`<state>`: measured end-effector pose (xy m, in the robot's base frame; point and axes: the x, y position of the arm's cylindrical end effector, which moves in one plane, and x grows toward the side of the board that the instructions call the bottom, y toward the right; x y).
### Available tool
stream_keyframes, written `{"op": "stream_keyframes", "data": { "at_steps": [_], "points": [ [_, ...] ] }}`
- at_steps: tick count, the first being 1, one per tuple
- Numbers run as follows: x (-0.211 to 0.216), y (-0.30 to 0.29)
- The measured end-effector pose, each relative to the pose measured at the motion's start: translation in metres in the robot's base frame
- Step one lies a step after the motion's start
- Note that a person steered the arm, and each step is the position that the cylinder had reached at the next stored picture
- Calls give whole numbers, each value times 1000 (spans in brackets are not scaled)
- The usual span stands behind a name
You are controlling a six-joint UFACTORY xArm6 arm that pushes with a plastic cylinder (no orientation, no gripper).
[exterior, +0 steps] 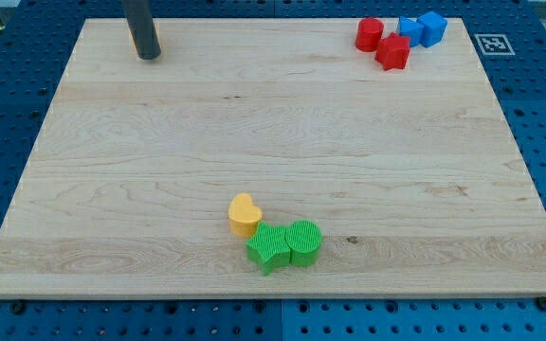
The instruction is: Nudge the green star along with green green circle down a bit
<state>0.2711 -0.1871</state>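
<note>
A green star (268, 247) and a green circle (303, 241) lie side by side, touching, near the bottom edge of the wooden board (140, 170), a little right of its middle. The star is on the left. My tip (148, 56) is at the top left of the board, far from both green blocks. An orange-yellow sliver shows just behind the rod; I cannot tell what it is.
A yellow heart (245, 214) sits just above the star's left side, touching it. At the view's top right stand a red cylinder (370, 34), a red block (392, 51) and two blue blocks (410, 31), (431, 27). A marker tag (491, 44) lies off the board.
</note>
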Motion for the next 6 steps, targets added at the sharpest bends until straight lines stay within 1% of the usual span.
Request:
{"op": "stream_keyframes", "data": {
  "at_steps": [1, 2, 3, 5, 6],
  "points": [
    [10, 3],
    [76, 71],
    [129, 172],
    [253, 300],
    [282, 297]
  ]
}}
